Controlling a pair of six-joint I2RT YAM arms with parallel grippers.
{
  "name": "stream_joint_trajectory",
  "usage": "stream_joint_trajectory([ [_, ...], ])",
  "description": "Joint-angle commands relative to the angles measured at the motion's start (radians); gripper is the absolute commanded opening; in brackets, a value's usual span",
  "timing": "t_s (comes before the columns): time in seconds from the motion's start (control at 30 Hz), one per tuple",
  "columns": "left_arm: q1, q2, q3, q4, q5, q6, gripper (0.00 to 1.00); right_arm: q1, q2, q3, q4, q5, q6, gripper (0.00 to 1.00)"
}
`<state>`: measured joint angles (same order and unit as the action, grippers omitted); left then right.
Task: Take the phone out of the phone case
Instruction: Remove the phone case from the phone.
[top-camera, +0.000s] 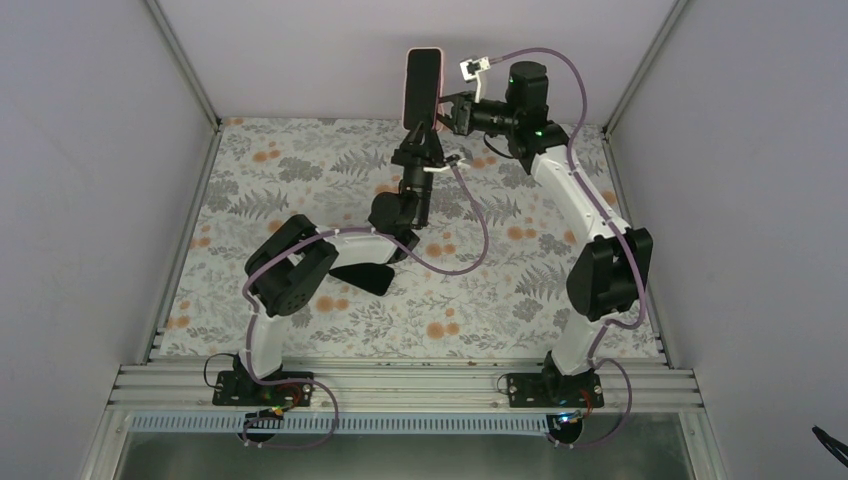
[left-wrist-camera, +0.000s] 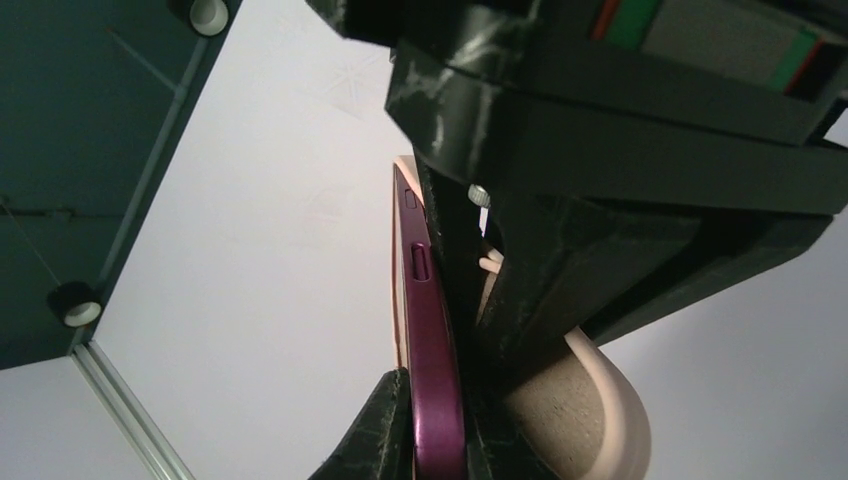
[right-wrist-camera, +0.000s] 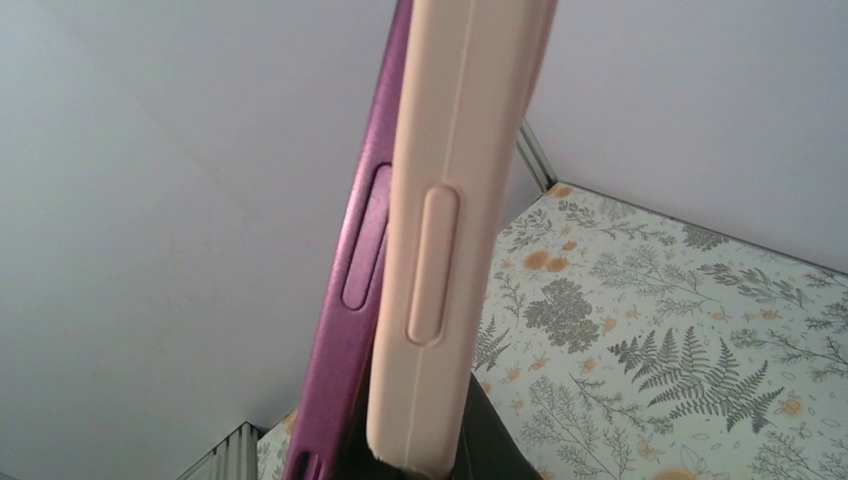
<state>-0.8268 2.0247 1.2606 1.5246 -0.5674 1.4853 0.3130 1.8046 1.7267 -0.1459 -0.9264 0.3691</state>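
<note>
High above the table (top-camera: 300, 180), I am pinching the purple phone (left-wrist-camera: 432, 380) in my closed left gripper (left-wrist-camera: 435, 445) and, I judge, peeling its pink case (right-wrist-camera: 450, 200) away with my right gripper (top-camera: 446, 110), which is nearly closed; next it is needing a steady outward pull.
</note>
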Motion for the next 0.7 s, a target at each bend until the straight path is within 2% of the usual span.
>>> stream_joint_trajectory([
  [0.0, 0.119, -0.021, 0.086, 0.235, -0.092, 0.076, 0.02, 0.011, -0.049, -0.030, -0.230, -0.156, -0.105, 0.03],
  [0.27, 0.076, -0.092, 0.026, 0.242, -0.086, 0.076, 0.02, -0.012, 0.003, 0.046, -0.391, 0.241, -0.233, 0.02],
  [0.37, 0.061, -0.172, -0.032, 0.129, -0.107, 0.015, 0.02, -0.045, 0.079, 0.125, -0.496, 0.337, -0.307, 0.03],
  [0.47, 0.058, -0.248, -0.116, 0.066, -0.109, -0.029, 0.02, -0.071, 0.180, 0.271, -0.673, 0.361, -0.383, 0.03],
  [0.67, 0.058, -0.389, -0.290, 0.013, -0.092, -0.023, 0.02, -0.108, 0.194, 0.230, -0.762, 0.364, -0.449, 0.03],
])
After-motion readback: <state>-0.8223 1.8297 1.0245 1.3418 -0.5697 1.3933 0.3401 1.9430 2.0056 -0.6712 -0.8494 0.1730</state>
